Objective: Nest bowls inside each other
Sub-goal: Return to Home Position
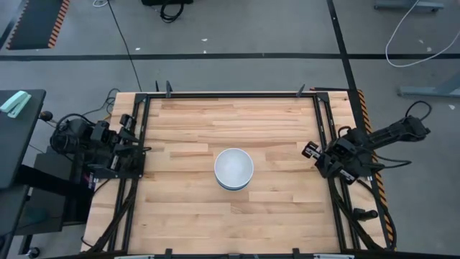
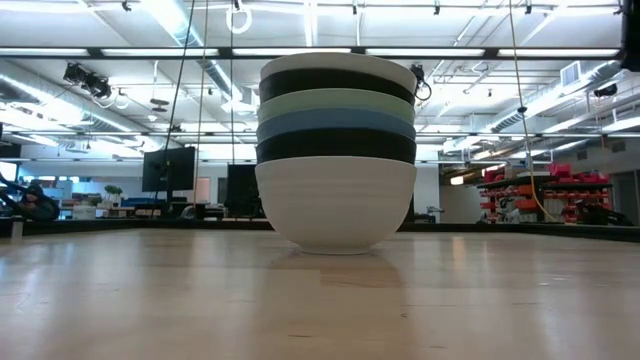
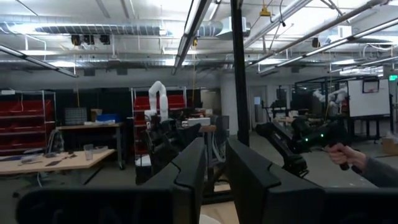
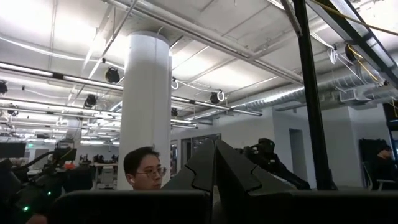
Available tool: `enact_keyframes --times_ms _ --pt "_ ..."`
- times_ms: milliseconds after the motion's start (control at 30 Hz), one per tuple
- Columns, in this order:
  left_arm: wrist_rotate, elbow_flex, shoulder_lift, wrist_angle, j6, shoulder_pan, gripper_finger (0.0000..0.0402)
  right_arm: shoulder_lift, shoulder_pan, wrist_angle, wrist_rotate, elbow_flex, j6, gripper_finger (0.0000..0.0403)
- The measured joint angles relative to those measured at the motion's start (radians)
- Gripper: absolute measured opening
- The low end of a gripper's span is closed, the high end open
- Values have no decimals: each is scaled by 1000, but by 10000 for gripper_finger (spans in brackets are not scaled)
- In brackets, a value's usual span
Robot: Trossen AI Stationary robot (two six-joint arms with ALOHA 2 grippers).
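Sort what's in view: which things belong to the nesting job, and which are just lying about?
Job: the nested bowl stack at the centre of the table; left end effector parked at the table's left edge; right end effector at its right edge.
Lying about: pale green item on the dark side stand; cables on the floor; striped floor mat.

Smooth, faintly glossy bowls (image 2: 336,150) on a pale, slightly shiny planked wood table (image 2: 150,300).

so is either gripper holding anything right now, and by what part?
Nothing is held. Left gripper and right gripper sit at opposite sides, both empty; the bowl stack stands free in the middle.
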Motion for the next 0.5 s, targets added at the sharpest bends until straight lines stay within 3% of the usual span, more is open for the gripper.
enact_keyframes --times_ms 233,500 --pt "20 -46 0 26 -8 0 69 -40 -67 4 -24 0 39 23" --pt "65 -161 0 231 0 0 72 -37 -72 -1 -24 1 39 23"
